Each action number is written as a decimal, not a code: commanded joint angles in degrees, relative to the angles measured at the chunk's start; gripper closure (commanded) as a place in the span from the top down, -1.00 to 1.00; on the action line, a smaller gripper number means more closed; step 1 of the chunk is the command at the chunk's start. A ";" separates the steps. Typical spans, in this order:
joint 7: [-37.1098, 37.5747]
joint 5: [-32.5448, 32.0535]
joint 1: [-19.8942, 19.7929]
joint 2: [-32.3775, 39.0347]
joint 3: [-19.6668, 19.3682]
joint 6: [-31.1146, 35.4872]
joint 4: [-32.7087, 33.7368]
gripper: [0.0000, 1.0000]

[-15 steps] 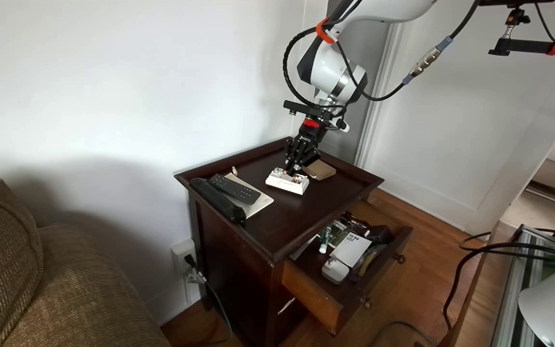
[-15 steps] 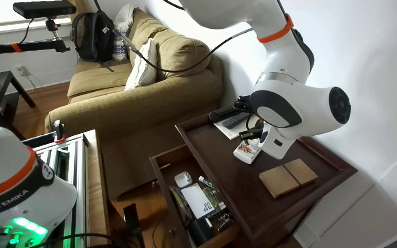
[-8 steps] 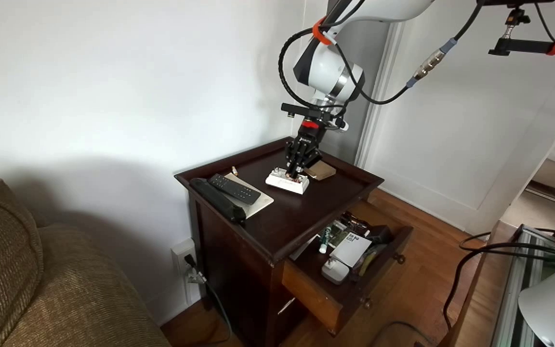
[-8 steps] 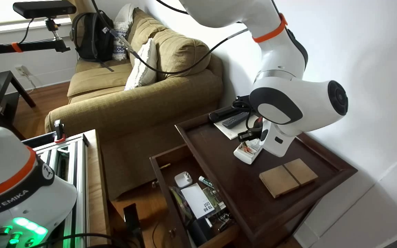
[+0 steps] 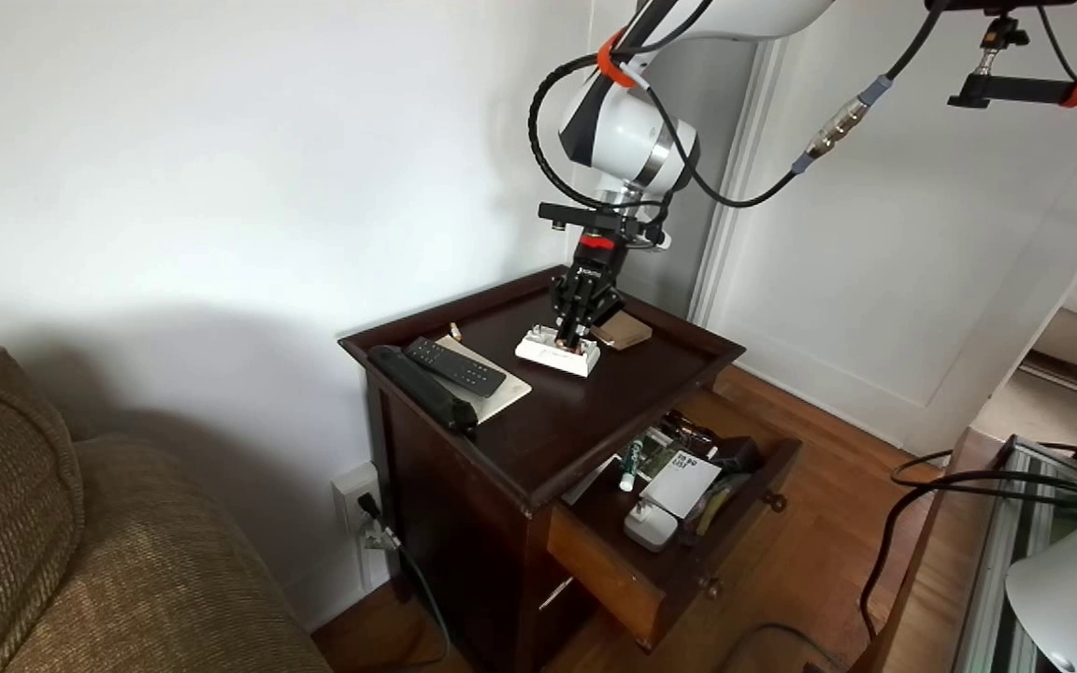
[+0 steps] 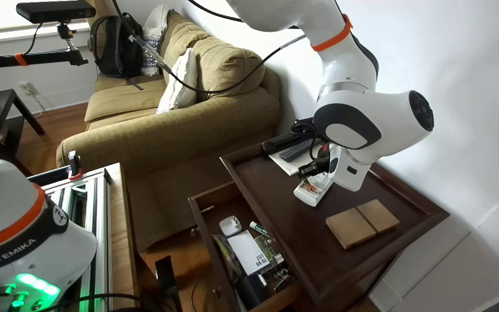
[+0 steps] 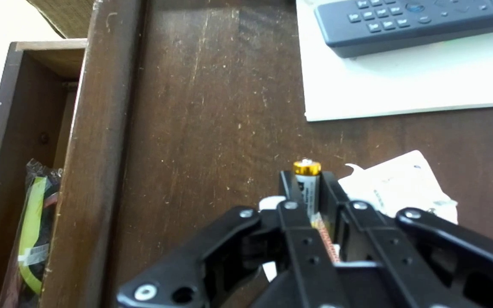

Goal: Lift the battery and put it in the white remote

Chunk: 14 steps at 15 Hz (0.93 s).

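Battery (image 7: pixel 308 190) into white remote (image 5: pixel 552 357): held over it, I'd say, not seated yet. Surface (image 7: pixel 212 107) carries the white remote, which lies directly under the gripper (image 7: pixel 307 182). Gripper points down, clamped on the battery, fingers (image 7: pixel 286 187) on both sides of it. In both exterior views its tips sit right at the white remote's open face; touching or just above, can't tell. White remote (image 6: pixel 305 199) has its long axis running lower left to upper right in an exterior view; in the wrist view the gripper hides most of it. A rounded white edge shows left of the fingers, probably one end. White scrap (image 7: pixel 398 188) lower right of that frame: could be the other end or a loose bit, unclear. Battery's long axis runs up and down the wrist view, gold end toward the top edge and just past the fingertips, other end hidden between the fingers. So battery looks crosswise to white remote. Next move hinges on that: if the slot runs lengthwise, gripper needs a turn first; if crosswise, straight down and in. Slot direction is hidden. Risk: battery catching the slot edge.
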 commanded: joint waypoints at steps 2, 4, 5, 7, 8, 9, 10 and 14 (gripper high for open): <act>-0.63 -3.03 -0.30 1.04 0.02 -0.48 1.43 -0.92; -0.80 -3.81 -0.41 1.12 0.03 -0.25 1.55 -0.92; -0.73 -4.20 -0.41 1.08 0.01 -0.19 1.59 -0.92; -0.90 -4.73 -0.45 0.81 0.07 -0.12 1.52 -0.92; -1.14 -4.89 -0.46 0.59 0.22 0.03 1.54 -0.92; -1.49 -4.87 -0.55 0.33 0.46 0.07 1.55 -0.92; -1.96 -4.79 -0.61 -0.10 0.66 0.07 1.48 -0.92; -2.89 -6.45 -0.48 -0.36 0.39 -0.88 1.69 -0.92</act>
